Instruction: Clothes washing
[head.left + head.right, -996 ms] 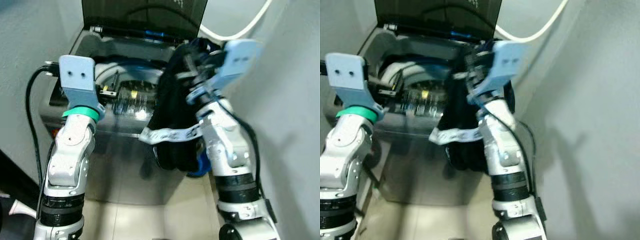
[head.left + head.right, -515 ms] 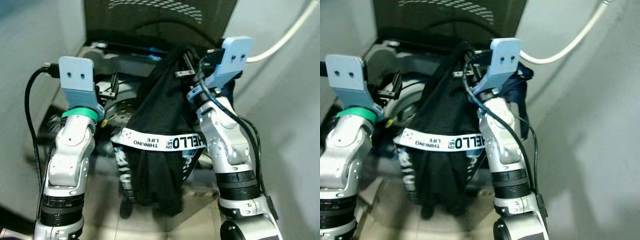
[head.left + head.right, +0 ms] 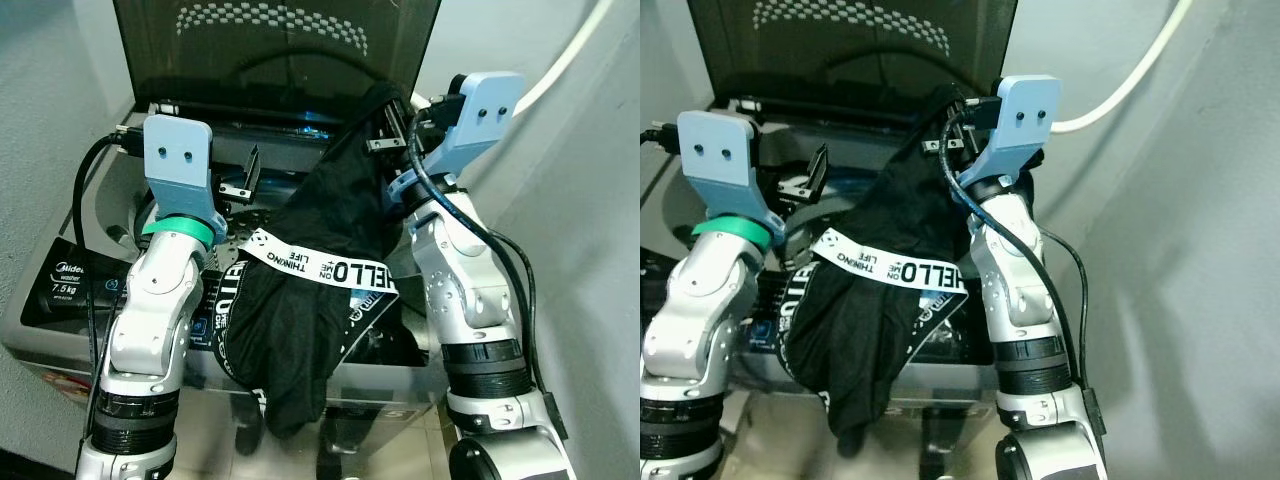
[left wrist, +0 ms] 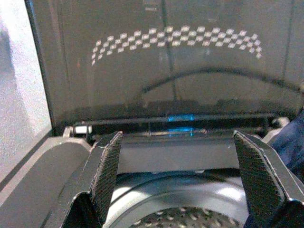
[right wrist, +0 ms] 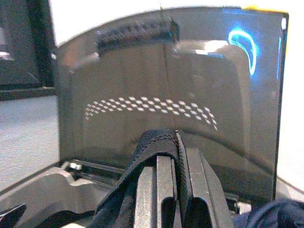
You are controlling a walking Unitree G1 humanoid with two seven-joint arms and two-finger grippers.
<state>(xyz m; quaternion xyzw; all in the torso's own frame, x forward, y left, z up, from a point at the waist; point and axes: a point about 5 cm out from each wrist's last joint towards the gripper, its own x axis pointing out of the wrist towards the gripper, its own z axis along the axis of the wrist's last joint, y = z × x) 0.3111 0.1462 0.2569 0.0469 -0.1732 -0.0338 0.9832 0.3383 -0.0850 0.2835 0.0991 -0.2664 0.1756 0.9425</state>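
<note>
Black cloth is what matters here. In the left eye view, a black garment (image 3: pixel 320 270) with a white band of letters is held up by the right claw (image 3: pixel 392 125), which is pinched on its top edge. From there the garment hangs in one long piece, down and toward the robot's left. Its lower end falls over the front edge of the washing machine (image 3: pixel 60 300) instead of into the round tub (image 3: pixel 235 215). So the long line of the cloth runs from the raised claw, across the opening, and out over the front. The left claw (image 3: pixel 240 175) is seen above the tub, next to the cloth, and is the nearer one to the hanging part.

In the right eye view, the same scene is shown, with the open lid (image 3: pixel 840 40) standing up behind both arms.

In the left wrist view, the two black fingers (image 4: pixel 107 166) are spread wide apart with nothing between them, and the tub is seen just below.

In the right wrist view, the fingers (image 5: pixel 164 190) are pressed together on a fold of the black cloth. A second, dark blue piece (image 5: pixel 280 213) may be beside them, but it is blurred.
</note>
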